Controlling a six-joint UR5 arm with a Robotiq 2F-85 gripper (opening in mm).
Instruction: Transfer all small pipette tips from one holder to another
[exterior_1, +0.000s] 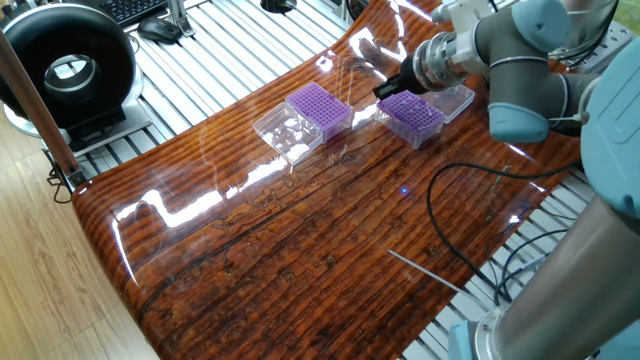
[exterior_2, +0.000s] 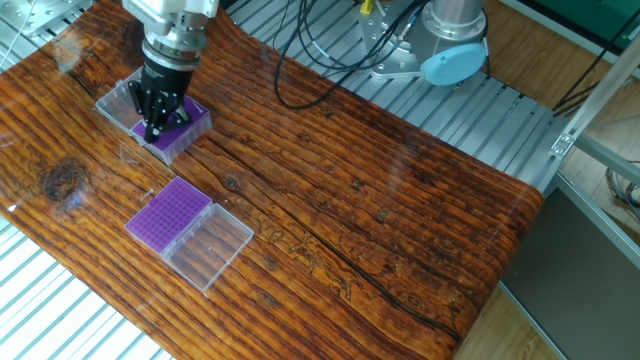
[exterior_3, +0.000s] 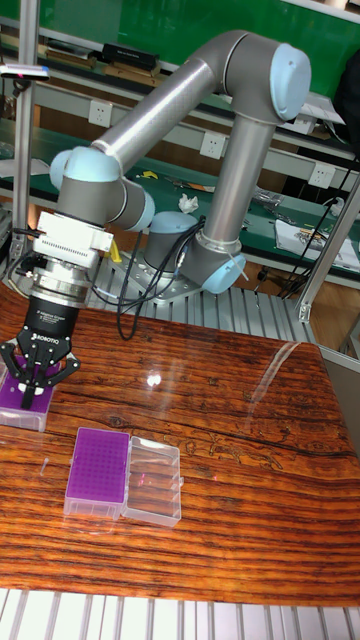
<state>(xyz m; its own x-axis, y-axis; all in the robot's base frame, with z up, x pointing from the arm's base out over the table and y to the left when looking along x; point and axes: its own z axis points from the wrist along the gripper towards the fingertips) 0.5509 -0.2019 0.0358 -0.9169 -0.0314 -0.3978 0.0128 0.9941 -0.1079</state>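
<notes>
The jaws hung low over a purple box (exterior_2: 172, 128) at the far end of the wooden tabletop (exterior_2: 380, 200), their black fingers (exterior_3: 20, 372) pointing down at its dotted top. The fingers were nearly closed, yet whether they pinched anything could not be told from any view. Directly beneath the jaws lay the small pipette tips (exterior_1: 412, 110), a few loose pale ones lying on the purple holder's grid of empty holes. Just behind the jaws, touching that box, sat its clear hinged lid (exterior_1: 452, 97), lying open and flat. Well to one side of the jaws stood a second purple box (exterior_1: 318, 108), also gridded with dots, with its own clear lid (exterior_2: 208, 246) open beside it. The grey arm (exterior_3: 180, 110) rose above the jaws and bent back toward its base. A black cable (exterior_1: 450, 215) looped across the tabletop, apart from both boxes.
</notes>
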